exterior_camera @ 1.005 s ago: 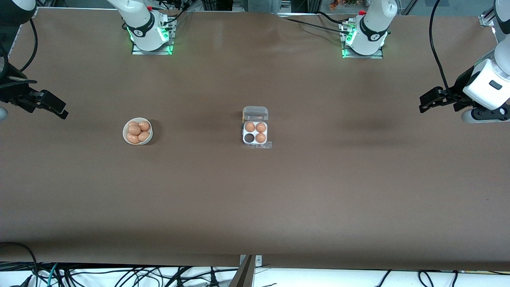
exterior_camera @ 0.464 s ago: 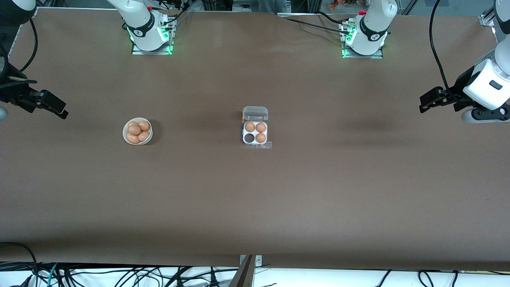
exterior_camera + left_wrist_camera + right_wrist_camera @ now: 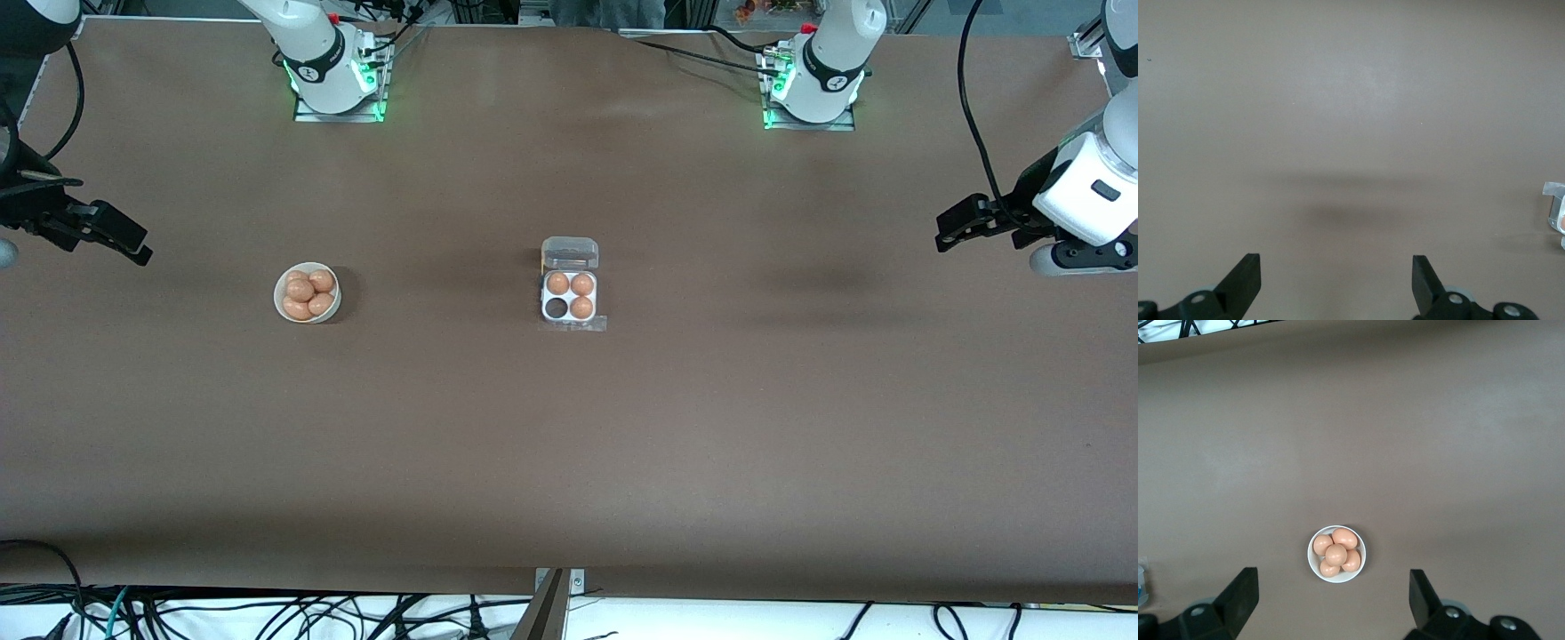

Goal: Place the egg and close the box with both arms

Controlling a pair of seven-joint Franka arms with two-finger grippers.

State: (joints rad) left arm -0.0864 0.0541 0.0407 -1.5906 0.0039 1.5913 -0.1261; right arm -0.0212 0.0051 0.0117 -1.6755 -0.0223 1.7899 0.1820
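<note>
The clear egg box (image 3: 569, 307) sits mid-table with its lid (image 3: 570, 252) open. It holds three orange-brown eggs (image 3: 581, 308); one cell (image 3: 556, 308) is empty. A white bowl (image 3: 307, 313) with several more eggs (image 3: 300, 290) stands toward the right arm's end; it also shows in the right wrist view (image 3: 1336, 575). My right gripper (image 3: 124, 240) is open and empty, high over the right arm's end of the table. My left gripper (image 3: 956, 227) is open and empty over the left arm's end. The box's edge (image 3: 1556, 210) shows in the left wrist view.
The brown table (image 3: 569, 444) is bare around the box and bowl. Both arm bases (image 3: 333, 76) stand at the edge farthest from the front camera. Cables (image 3: 267, 613) lie below the table's near edge.
</note>
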